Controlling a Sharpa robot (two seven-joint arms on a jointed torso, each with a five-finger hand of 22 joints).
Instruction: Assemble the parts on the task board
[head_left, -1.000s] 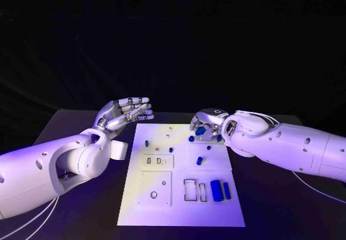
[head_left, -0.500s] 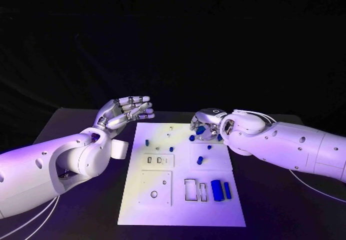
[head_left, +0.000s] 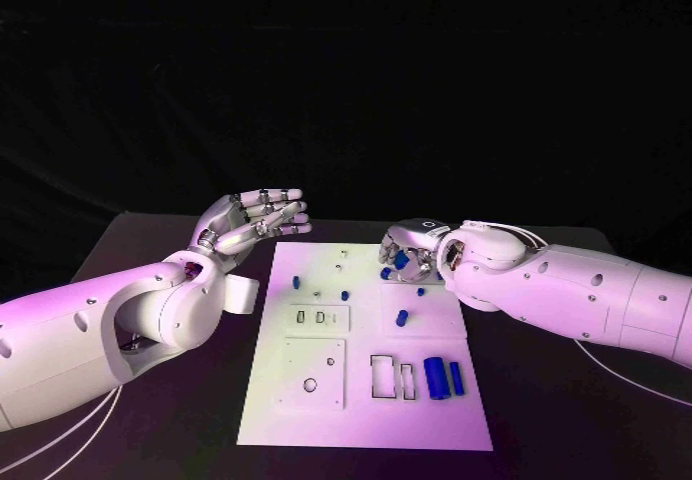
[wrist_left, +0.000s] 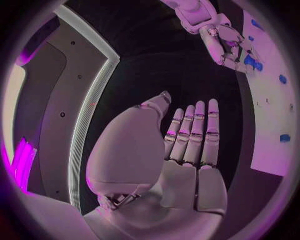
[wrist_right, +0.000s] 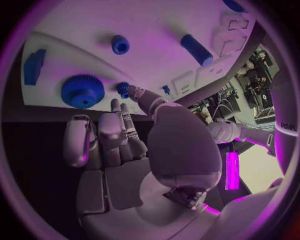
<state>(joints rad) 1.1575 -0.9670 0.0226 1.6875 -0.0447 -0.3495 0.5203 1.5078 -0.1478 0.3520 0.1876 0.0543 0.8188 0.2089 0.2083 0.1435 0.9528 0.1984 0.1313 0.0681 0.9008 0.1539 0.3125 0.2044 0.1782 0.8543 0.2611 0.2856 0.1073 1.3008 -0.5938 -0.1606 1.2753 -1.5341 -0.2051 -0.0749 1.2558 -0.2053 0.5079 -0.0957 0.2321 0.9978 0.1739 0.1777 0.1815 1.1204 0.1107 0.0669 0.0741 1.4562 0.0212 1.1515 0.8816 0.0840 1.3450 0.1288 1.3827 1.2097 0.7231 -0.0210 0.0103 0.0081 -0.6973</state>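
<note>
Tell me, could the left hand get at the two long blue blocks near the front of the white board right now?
Probably yes. The left hand is raised, holding nothing, beside the task board's far left corner. The blue blocks lie uncovered at its near right, and the right hand works at the far end.

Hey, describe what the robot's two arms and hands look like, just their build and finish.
Both arms have smooth, rounded white shells dotted with small dark screw holes. The left hand and right hand are silver metal with jointed, segmented fingers. Thin pale cables trail beneath each arm.

Black table (head_left: 130, 250) — white task board (head_left: 361, 420) flat at its middle, small blue parts (head_left: 434, 380) on it
</note>
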